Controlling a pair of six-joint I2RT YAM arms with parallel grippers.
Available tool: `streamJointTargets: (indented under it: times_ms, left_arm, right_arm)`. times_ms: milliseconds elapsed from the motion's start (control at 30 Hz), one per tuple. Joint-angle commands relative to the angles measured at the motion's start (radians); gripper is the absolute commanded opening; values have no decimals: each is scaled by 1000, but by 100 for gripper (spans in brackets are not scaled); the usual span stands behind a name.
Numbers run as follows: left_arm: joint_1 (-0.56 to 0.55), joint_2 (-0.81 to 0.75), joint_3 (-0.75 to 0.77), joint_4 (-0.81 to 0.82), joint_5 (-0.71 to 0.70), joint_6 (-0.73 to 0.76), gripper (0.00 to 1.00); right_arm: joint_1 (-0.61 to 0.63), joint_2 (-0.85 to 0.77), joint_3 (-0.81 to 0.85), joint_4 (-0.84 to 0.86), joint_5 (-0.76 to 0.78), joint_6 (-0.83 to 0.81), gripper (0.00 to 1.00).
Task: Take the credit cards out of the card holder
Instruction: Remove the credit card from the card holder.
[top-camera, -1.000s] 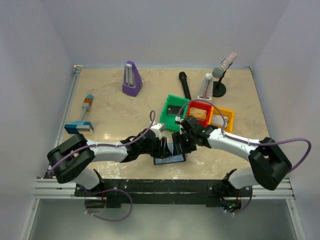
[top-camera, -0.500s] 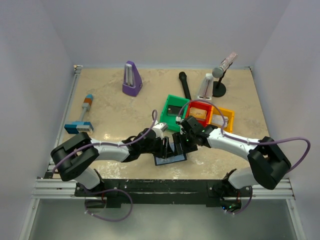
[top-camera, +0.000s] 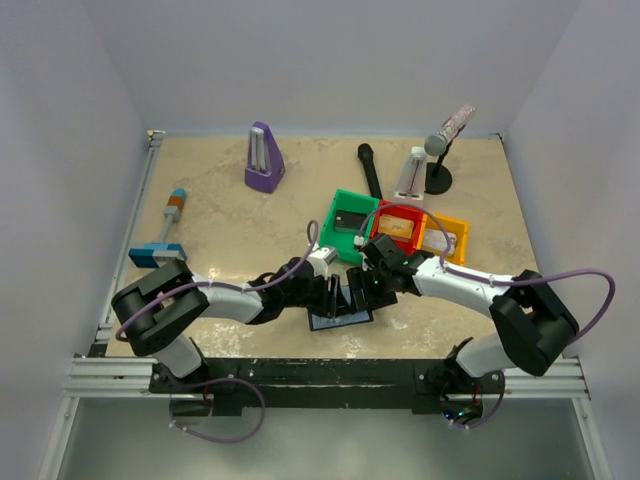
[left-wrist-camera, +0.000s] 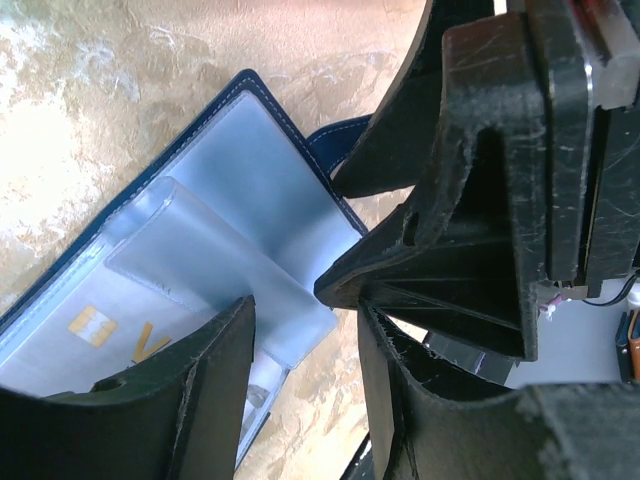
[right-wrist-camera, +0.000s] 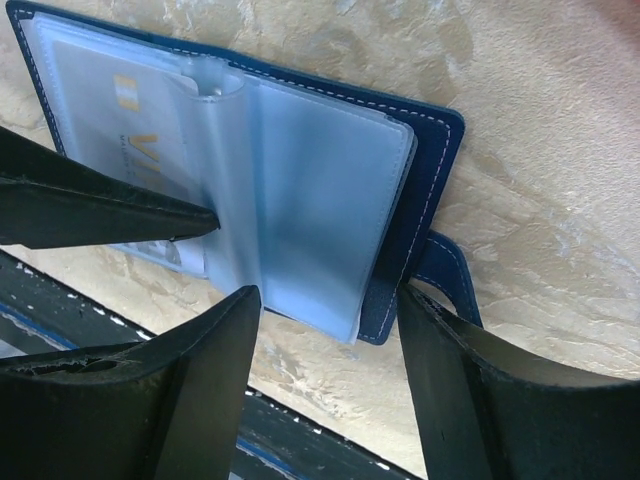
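Navy bifold card holder (top-camera: 340, 312) open at lower centre. Your left gripper (left-wrist-camera: 300, 330) and right gripper (right-wrist-camera: 328, 300) jaws both parted partway, straddling its clear plastic sleeves (right-wrist-camera: 300, 190), gripping nothing.

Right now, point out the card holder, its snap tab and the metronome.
card holder (right-wrist-camera: 300, 190): right wrist view, frosted inner sleeve.
snap tab (right-wrist-camera: 446, 266): right wrist view, middle of strap.
metronome (top-camera: 264, 160): top external view, front face.
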Motion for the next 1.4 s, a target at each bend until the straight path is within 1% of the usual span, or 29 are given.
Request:
streamJointTargets:
  times_ms: [0, 167, 600, 700, 833, 1133, 1367]
  left_arm:
    - [-8, 14, 13, 204, 7, -39, 50]
    - [-11, 24, 18, 267, 11, -44, 50]
    - [-29, 60, 108, 287, 65, -19, 51]
    - [-31, 41, 110, 289, 63, -12, 51]
    - [-31, 21, 128, 269, 77, 1, 52]
    - [-32, -88, 93, 209, 40, 17, 56]
    - [-27, -261, 0, 151, -33, 48, 56]
  right_arm:
    - [16, 15, -2, 154, -145, 80, 64]
    - [16, 17, -4, 160, -139, 86, 64]
    - [16, -11, -24, 134, -96, 97, 64]
    - [14, -18, -22, 107, -61, 99, 63]
    - [7, -15, -22, 73, -29, 93, 57]
    - [-9, -24, -38, 64, -14, 89, 56]
    - [-19, -29, -38, 60, -12, 80, 56]
